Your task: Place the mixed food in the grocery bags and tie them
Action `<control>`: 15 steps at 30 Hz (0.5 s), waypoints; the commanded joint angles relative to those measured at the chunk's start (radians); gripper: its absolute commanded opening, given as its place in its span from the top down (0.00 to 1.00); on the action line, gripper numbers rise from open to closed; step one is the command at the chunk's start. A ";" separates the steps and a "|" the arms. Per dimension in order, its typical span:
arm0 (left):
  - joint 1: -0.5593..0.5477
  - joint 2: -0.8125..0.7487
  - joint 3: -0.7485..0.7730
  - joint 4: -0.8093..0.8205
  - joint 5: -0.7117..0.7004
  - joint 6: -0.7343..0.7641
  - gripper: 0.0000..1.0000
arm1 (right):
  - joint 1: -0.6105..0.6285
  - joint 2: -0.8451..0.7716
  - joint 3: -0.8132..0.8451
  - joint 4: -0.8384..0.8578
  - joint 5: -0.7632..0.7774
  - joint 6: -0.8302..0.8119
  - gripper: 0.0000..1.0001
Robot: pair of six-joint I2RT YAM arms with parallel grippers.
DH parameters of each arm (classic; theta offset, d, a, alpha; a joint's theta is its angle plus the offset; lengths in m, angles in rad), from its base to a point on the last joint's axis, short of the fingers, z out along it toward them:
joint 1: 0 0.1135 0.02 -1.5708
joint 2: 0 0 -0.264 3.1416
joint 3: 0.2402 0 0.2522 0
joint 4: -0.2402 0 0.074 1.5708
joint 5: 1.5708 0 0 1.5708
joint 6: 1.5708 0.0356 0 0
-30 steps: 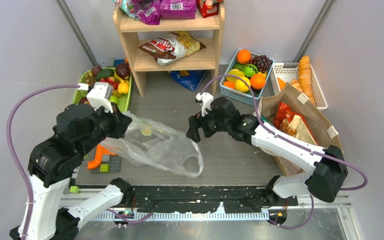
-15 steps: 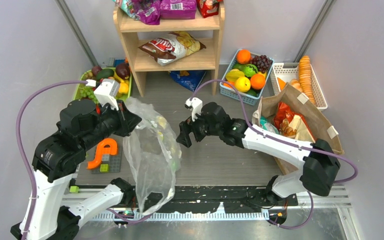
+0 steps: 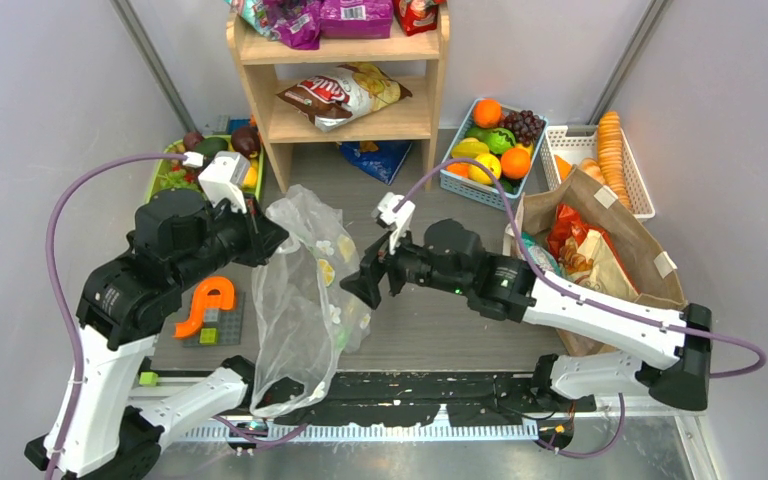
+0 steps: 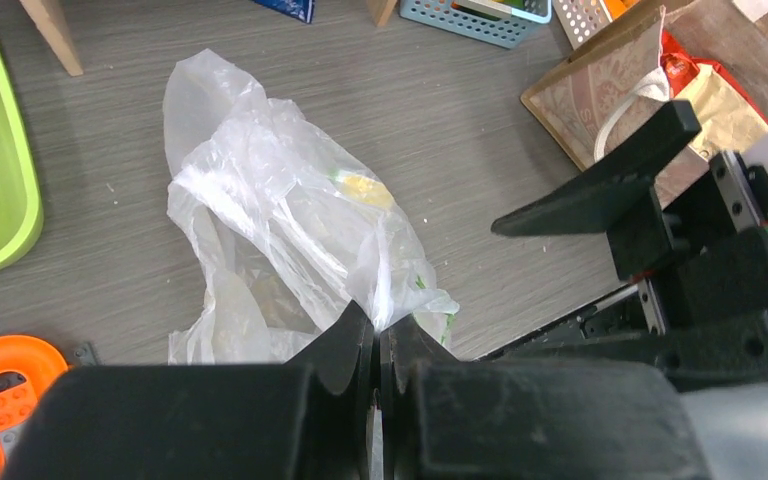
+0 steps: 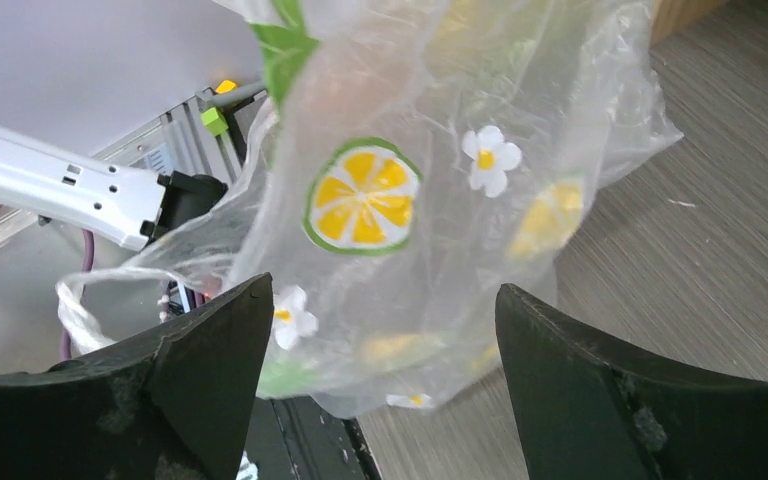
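The left gripper [image 3: 265, 236] is pinched together on a fold of the clear plastic bag [image 3: 305, 300], seen in its own wrist view as film caught between the closed tips [image 4: 378, 335]. The bag hangs from that 1 pinch, draping down past the near edge of the table [image 3: 430, 310]. It is printed with lemon slices and white flowers, and I cannot tell whether any real fruit is inside. The right gripper [image 3: 360, 280] faces it from the right with its 2 fingers spread wide, the bag [image 5: 410, 150] filling the space just ahead of them but not yet between them. The step looks like taking a 2nd hold so the mouth can be spread for loading. To do it well, the right gripper should close on a single layer near the rim, opposite the left pinch — a bite on the mid-body would trap both walls and keep the bag shut. The film is thin and slick, so close fully before pulling, then draw the 2 holds apart gently rather than tugging. Bringing the bag back over the table first would stop it swinging. The fruits [image 3: 487, 112] wait in the blue basket [image 3: 457, 185], well apart from the bag, while the tan bag [image 3: 632, 240] at far right already holds snack packets [image 3: 567, 230].
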 commanded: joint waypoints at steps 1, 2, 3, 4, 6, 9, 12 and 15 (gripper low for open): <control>0.004 0.010 0.010 0.065 -0.021 -0.019 1.00 | 0.089 0.066 0.107 -0.012 0.192 -0.002 0.11; 0.003 0.013 0.015 0.066 -0.026 -0.021 1.00 | 0.101 0.087 0.126 -0.005 0.232 -0.001 0.11; 0.003 0.015 0.020 0.066 -0.032 -0.022 1.00 | 0.130 0.097 0.135 -0.001 0.251 0.001 0.11; 0.003 0.018 0.024 0.065 -0.039 -0.022 1.00 | 0.143 0.121 0.153 0.004 0.292 0.006 0.11; 0.004 0.021 0.033 0.065 -0.053 -0.023 1.00 | 0.177 0.162 0.183 0.001 0.340 0.009 0.10; 0.004 0.020 0.038 0.066 -0.072 -0.023 1.00 | 0.219 0.236 0.222 -0.052 0.425 0.016 0.10; 0.004 0.018 0.054 0.060 -0.086 -0.013 1.00 | 0.227 0.294 0.255 -0.136 0.519 0.028 0.11; 0.003 0.022 0.090 0.034 -0.131 0.019 1.00 | 0.221 0.338 0.240 -0.237 0.649 0.050 0.13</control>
